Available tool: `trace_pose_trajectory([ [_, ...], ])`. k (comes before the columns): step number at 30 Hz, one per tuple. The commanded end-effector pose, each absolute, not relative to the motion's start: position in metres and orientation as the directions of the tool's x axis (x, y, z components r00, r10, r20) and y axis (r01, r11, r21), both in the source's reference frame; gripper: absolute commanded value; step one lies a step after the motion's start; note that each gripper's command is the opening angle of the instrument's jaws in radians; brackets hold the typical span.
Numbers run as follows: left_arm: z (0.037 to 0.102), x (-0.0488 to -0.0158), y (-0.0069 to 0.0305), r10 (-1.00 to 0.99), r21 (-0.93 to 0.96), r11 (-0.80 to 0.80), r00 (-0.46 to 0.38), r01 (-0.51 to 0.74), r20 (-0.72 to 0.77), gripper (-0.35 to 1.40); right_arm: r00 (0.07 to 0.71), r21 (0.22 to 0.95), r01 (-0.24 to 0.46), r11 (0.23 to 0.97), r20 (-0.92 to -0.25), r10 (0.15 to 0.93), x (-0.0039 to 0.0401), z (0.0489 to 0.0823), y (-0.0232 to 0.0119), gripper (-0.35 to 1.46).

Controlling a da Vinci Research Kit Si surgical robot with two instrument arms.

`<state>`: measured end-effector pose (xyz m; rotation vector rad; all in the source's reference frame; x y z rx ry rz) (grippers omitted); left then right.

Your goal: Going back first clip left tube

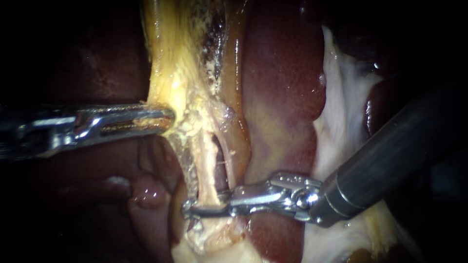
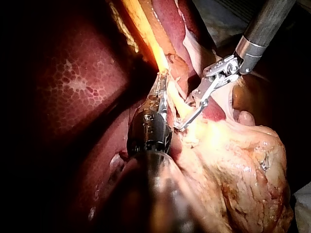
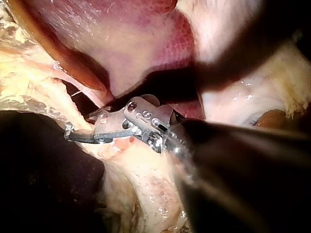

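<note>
Left instrument (image 1: 168, 118) comes in level from the left, jaws clamped on the yellow tissue (image 1: 170, 73) above the tubes, tips buried in it. Right instrument (image 1: 190, 208) comes in from the upper right, its dark shaft over pale white tissue (image 1: 341, 122) and its metal wrist lying across the liver (image 1: 282, 73). Its thin jaws are slightly parted with a narrow gap. They sit at the lower end of the left tube (image 1: 206, 168), which runs down into that gap. Can't tell whether they press on it. The left tube is the pale strand hanging from the yellow tissue, with a thinner strand just beside it. In the left wrist view, the right instrument (image 2: 183, 122) has its tips just beside the left instrument (image 2: 163, 85). In the right wrist view, the right instrument (image 3: 73, 132) has its jaws against pale tissue.
</note>
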<state>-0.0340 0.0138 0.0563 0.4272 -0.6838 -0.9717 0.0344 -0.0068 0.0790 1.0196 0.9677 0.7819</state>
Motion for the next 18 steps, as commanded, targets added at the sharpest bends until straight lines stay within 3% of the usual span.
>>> trace_pose_trajectory([
  [1,0.0562,-0.0339,0.0138,-0.861,0.612,0.507,0.383,0.606,0.334,-0.35,0.379,0.937,-0.089,0.338,-0.282,0.881,0.0344,0.0790,-0.0068,-0.35],
  [7,0.0562,-0.0339,0.0138,-0.861,0.612,0.507,0.383,0.606,0.334,-0.35,0.380,0.944,-0.095,0.316,-0.259,0.888,0.0343,0.0791,-0.0067,-0.35],
  [9,0.0562,-0.0339,0.0138,-0.861,0.612,0.507,0.383,0.606,0.334,-0.35,0.381,0.943,-0.093,0.321,-0.264,0.886,0.0344,0.0792,-0.0066,-0.10],
  [13,0.0562,-0.0339,0.0138,-0.861,0.612,0.507,0.383,0.606,0.334,-0.35,0.360,0.896,-0.089,0.435,-0.378,0.853,0.0345,0.0795,-0.0062,0.44],
  [18,0.0562,-0.0339,0.0138,-0.861,0.612,0.507,0.383,0.606,0.334,-0.35,0.333,0.816,-0.049,0.576,-0.531,0.779,0.0345,0.0794,-0.0050,0.57],
])
